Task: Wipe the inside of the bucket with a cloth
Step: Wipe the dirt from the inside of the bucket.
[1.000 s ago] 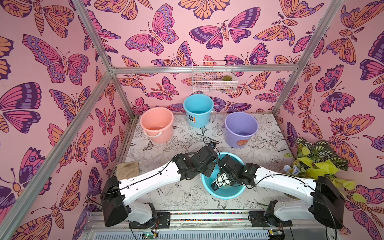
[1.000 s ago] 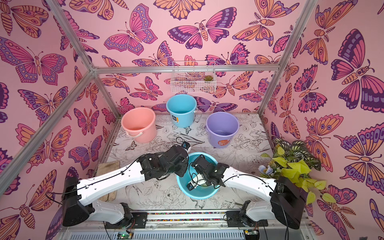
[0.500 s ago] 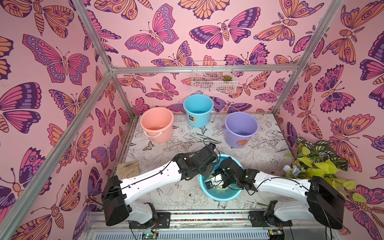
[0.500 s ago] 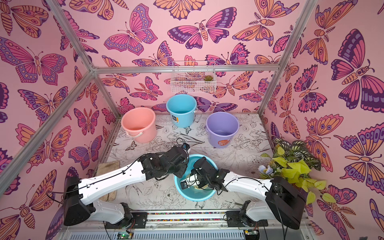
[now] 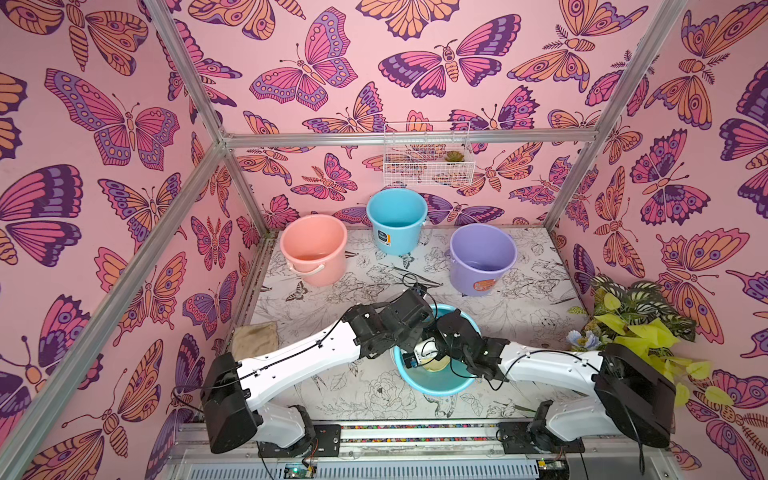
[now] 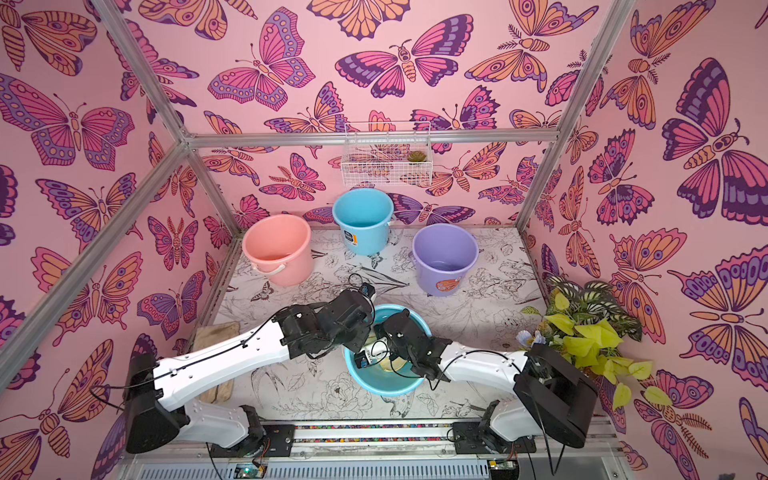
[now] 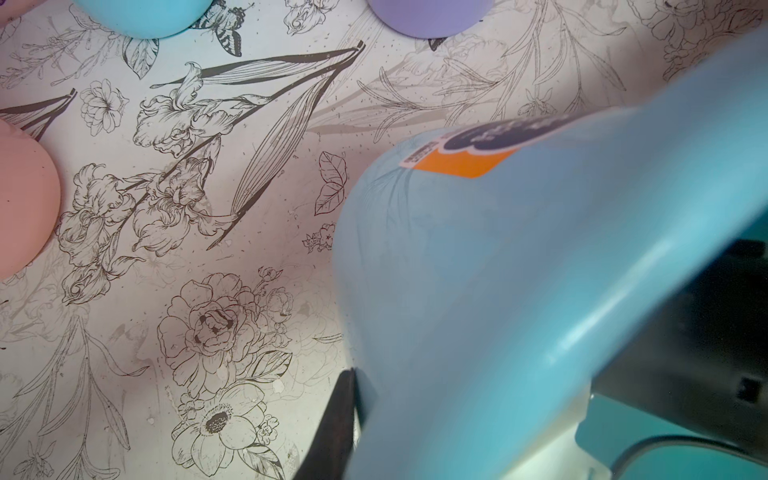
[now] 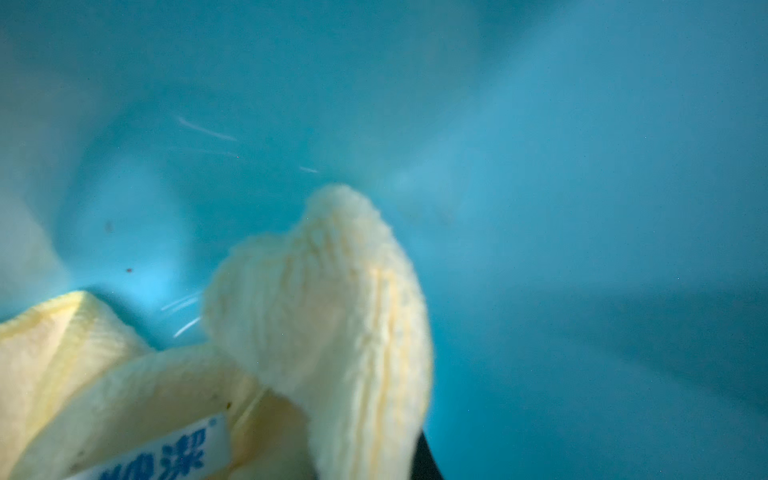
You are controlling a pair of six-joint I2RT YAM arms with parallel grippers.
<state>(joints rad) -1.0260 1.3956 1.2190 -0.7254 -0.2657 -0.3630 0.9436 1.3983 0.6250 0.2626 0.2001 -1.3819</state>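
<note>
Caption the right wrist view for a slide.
Pale yellow cloth, its white label showing blue lettering, inside the blue bucket.

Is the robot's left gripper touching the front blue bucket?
Touching. In the left wrist view, a dark finger of the left gripper lies flush against the bucket on its outer wall, with no gap.

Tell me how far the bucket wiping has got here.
Done: the cloth is picked up and inside the teal bucket, whose rim the left gripper clamps. In hand: the right gripper holds the cloth low inside. Left: dark specks show on the inner surface, so wiping looks unfinished.
</note>
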